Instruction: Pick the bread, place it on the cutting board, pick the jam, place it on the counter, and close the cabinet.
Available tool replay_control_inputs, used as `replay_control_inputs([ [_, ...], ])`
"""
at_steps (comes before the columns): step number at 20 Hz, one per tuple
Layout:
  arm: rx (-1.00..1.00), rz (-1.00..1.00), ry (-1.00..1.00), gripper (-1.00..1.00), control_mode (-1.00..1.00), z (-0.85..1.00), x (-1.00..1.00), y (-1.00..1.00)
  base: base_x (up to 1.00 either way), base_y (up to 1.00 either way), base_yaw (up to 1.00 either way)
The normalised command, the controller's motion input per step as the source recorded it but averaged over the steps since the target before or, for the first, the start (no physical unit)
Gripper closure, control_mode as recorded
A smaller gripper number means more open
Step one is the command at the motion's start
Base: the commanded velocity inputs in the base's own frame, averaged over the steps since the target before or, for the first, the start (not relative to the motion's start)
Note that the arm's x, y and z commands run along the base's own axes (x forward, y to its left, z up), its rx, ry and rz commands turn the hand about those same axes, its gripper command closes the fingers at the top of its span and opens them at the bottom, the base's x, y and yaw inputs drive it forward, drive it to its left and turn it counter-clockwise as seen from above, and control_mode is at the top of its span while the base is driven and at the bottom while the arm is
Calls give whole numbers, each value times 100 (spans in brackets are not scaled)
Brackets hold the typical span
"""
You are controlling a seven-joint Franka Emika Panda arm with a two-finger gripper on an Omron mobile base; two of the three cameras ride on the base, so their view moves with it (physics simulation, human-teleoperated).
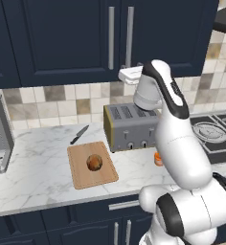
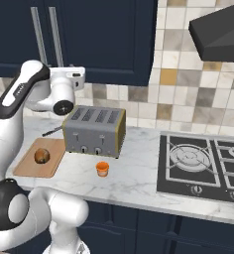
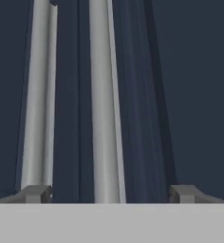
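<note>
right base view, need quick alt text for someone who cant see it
The robot's gripper is raised against the closed navy cabinet above a toaster. On the marble counter, the bread sits on the cutting board and the jam stands before the toaster.

Navy cabinet (image 1: pixel 62 38), veined white-grey counter (image 1: pixel 38 162), light-brown cutting board (image 1: pixel 81 172), mottled brown bread (image 1: pixel 94 162), orange jam (image 2: pixel 102 168).
</note>
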Motion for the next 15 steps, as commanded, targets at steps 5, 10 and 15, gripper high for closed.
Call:
replay_control_inputs([
  [5,0,0,0,-100,-100,0,12,0,0,0,0],
  [10,0,0,0,-100,-100,0,22,0,0,0,0],
  [15,0,-1,0,-100,-100,0,27,0,0,0,0],
])
